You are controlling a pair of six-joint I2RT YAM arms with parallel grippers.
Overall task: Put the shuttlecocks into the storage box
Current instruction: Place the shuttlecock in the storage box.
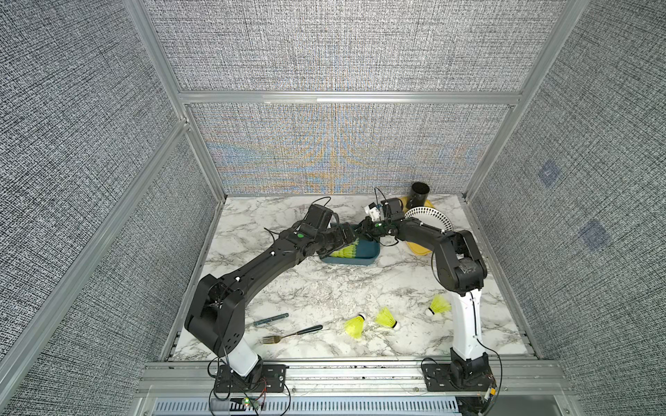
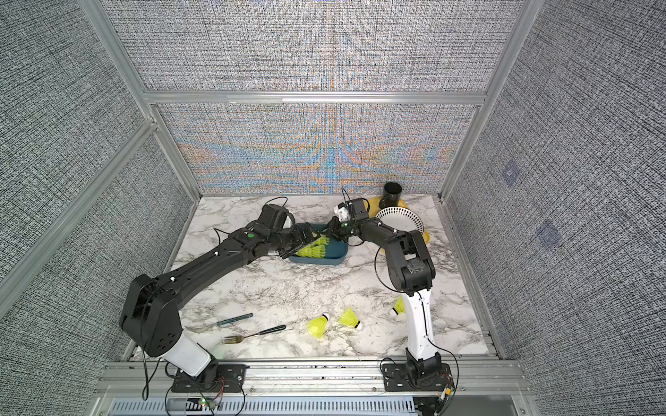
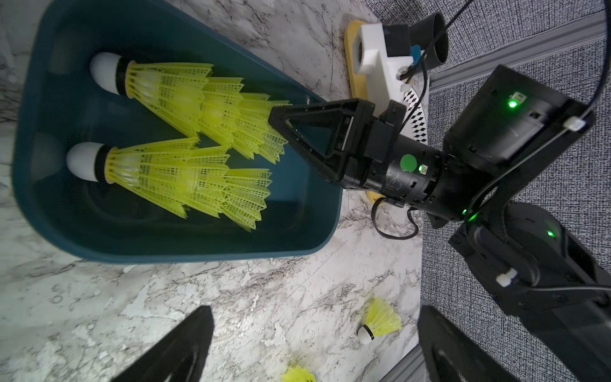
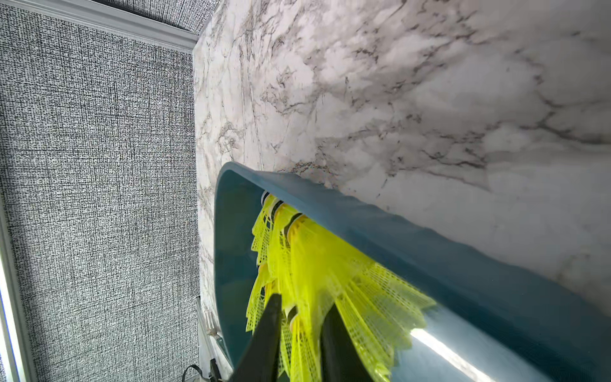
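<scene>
The right claw reached into one short end of the shallow dark teal plastic storage box. Its jaws stood a narrow gap apart with yellow mesh showing between them — whether they pinched that skirt could not be told. Directly ahead of its tips lay the neon yellow-green plastic shuttlecocks, nested cone into cone in two side-by-side rows on the box floor. Their long axes ran along the length of the box, with the white rounded tips pointing away from the right claw and the flared skirts toward it. In both top views the left claw hung over the box's opposite end, jaws spread wide. Farther out, near the right arm's base, three loose shuttlecocks lay on their sides on the white marble-patterned table — well apart from the box, tips pointing different ways.
</scene>
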